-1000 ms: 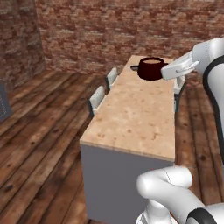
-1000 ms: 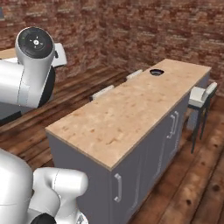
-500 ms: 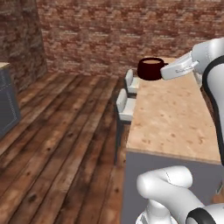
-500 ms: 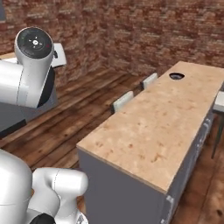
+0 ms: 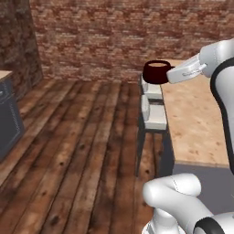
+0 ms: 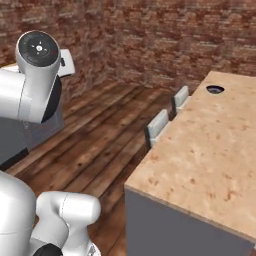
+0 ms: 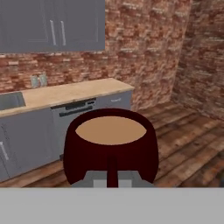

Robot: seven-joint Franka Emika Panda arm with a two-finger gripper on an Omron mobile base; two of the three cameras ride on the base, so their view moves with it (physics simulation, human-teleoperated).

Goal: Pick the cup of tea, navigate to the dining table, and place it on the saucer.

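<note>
The gripper (image 5: pixel 170 74), fingers clamped on its handle, carries the cup of tea (image 5: pixel 156 71) aloft. The base has swung alongside the dining table (image 6: pixel 210 150); the saucer (image 6: pixel 215 89) waits at its far end.

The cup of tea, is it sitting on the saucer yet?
Apart. In the left base view the cup of tea hangs in the air at the gripper. In the right base view the saucer lies bare, far down the dining table.

No writing, label or number can be read anywhere, though the distant cabinets are perhaps too blurred to tell.
</note>
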